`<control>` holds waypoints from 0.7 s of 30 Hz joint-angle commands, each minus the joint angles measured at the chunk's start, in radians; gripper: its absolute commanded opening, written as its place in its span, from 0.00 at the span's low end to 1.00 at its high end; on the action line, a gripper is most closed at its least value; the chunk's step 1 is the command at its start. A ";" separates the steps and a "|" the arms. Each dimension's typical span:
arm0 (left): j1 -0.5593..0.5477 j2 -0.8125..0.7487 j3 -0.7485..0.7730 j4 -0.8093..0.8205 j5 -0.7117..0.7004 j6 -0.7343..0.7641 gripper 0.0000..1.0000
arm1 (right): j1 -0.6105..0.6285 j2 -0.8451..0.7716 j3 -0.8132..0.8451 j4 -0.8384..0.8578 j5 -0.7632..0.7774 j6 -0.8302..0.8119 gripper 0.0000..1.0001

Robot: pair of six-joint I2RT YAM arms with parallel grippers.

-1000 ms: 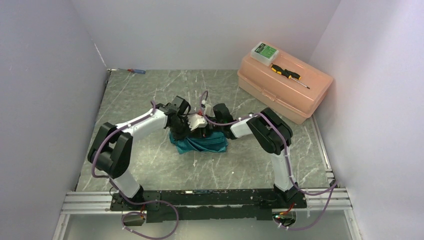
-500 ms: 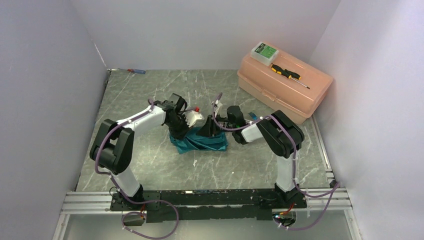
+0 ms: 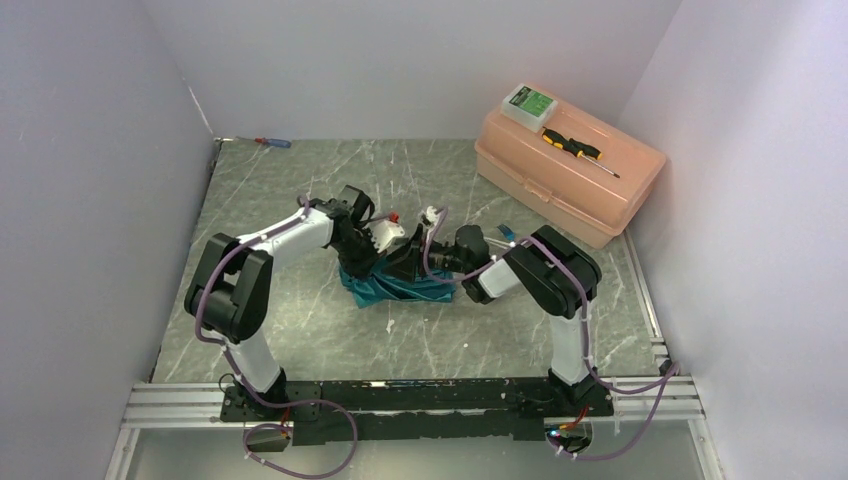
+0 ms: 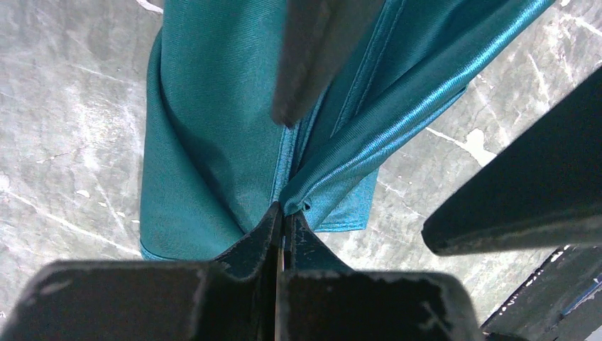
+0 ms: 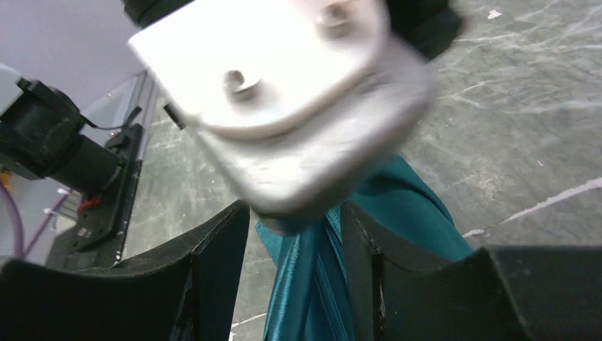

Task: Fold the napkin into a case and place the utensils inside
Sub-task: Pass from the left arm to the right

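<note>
The teal napkin (image 3: 420, 290) lies bunched mid-table between both arms. My left gripper (image 3: 370, 266) is shut on a gathered fold of the napkin (image 4: 206, 142), pinching it at the fingertips (image 4: 273, 220) so the cloth stretches up from the table. My right gripper (image 5: 294, 241) is open and straddles a taut strand of the napkin (image 5: 312, 298) without pinching it, just below the left wrist's white housing (image 5: 284, 106). In the top view the right gripper (image 3: 408, 264) sits close beside the left one. A thin blue utensil (image 3: 505, 232) peeks out behind the right forearm. The white sticks are partly hidden.
A peach toolbox (image 3: 560, 185) stands at the back right with a yellow-and-black screwdriver (image 3: 578, 149) and a green-and-white box (image 3: 528, 103) on its lid. A red-and-blue screwdriver (image 3: 270, 142) lies at the back left corner. Walls close in on three sides.
The right jaws have spread and let go of the cloth. The right arm drew back to the right, then came in again. The left gripper kept its pinch and lifted slightly.
</note>
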 commanded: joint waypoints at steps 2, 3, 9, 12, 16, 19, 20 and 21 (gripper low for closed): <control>0.013 0.018 0.049 -0.020 0.046 -0.013 0.03 | 0.050 -0.060 -0.010 -0.049 0.092 -0.200 0.54; 0.015 0.019 0.051 -0.020 0.048 -0.014 0.03 | 0.054 -0.065 -0.010 -0.064 0.097 -0.217 0.54; 0.017 0.026 0.067 -0.026 0.050 -0.018 0.03 | 0.071 -0.045 -0.001 -0.068 0.064 -0.229 0.54; 0.017 0.030 0.078 -0.030 0.050 -0.020 0.03 | 0.086 -0.029 0.005 -0.073 0.081 -0.244 0.53; 0.018 0.034 0.086 -0.036 0.051 -0.023 0.03 | 0.125 -0.023 0.014 -0.117 0.131 -0.306 0.51; 0.018 0.034 0.090 -0.038 0.054 -0.025 0.04 | 0.136 -0.021 0.026 -0.148 0.152 -0.331 0.49; 0.019 0.034 0.091 -0.039 0.053 -0.026 0.04 | 0.138 -0.020 0.028 -0.155 0.160 -0.334 0.47; 0.019 0.034 0.091 -0.040 0.053 -0.026 0.05 | 0.138 -0.019 0.032 -0.166 0.174 -0.342 0.45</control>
